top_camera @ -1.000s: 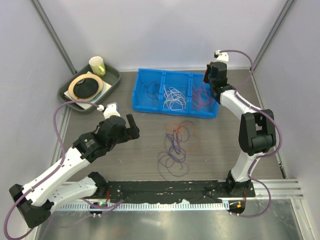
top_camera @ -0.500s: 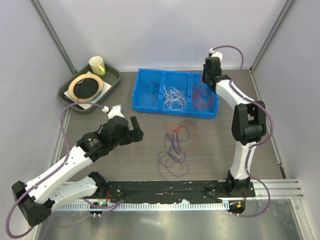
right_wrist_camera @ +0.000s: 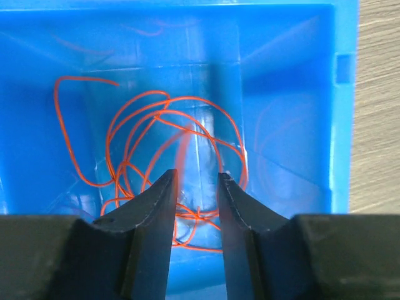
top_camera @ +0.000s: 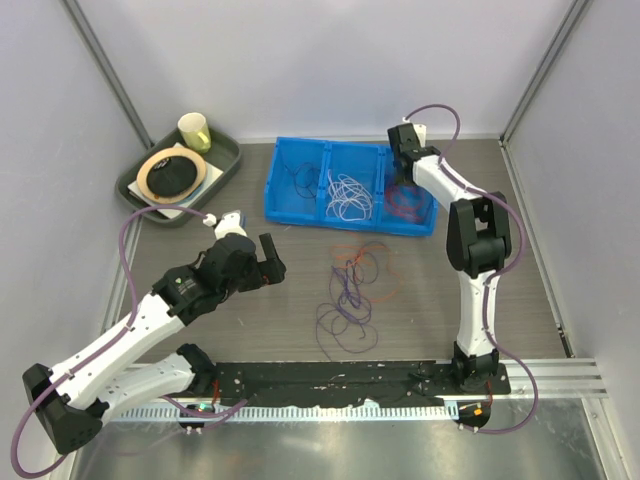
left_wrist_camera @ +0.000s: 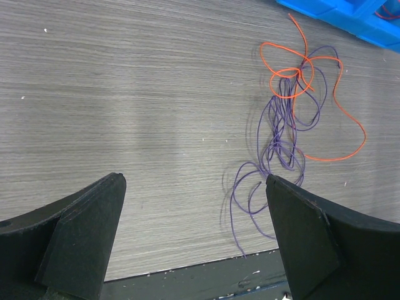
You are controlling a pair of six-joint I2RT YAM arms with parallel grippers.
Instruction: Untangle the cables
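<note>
A tangle (left_wrist_camera: 284, 140) of purple and orange cables lies on the desk (left_wrist_camera: 125, 94), in front of a blue bin (top_camera: 340, 218). Sorted orange cables (right_wrist_camera: 156, 144) lie in the bin's right compartment. The left gripper (left_wrist_camera: 194, 180) is held wide open and empty above the desk, just left of the tangle. The right gripper (right_wrist_camera: 195, 176) is held over the right compartment, jaws a little apart. A blurred orange strand shows in the gap, but nothing is seen pinched. The cables are judged very light, limp and springy, and apt to snag and drag their neighbours. One free strand at the tangle's edge is best pinched, such as the orange loop (left_wrist_camera: 364, 134) on its far side.
</note>
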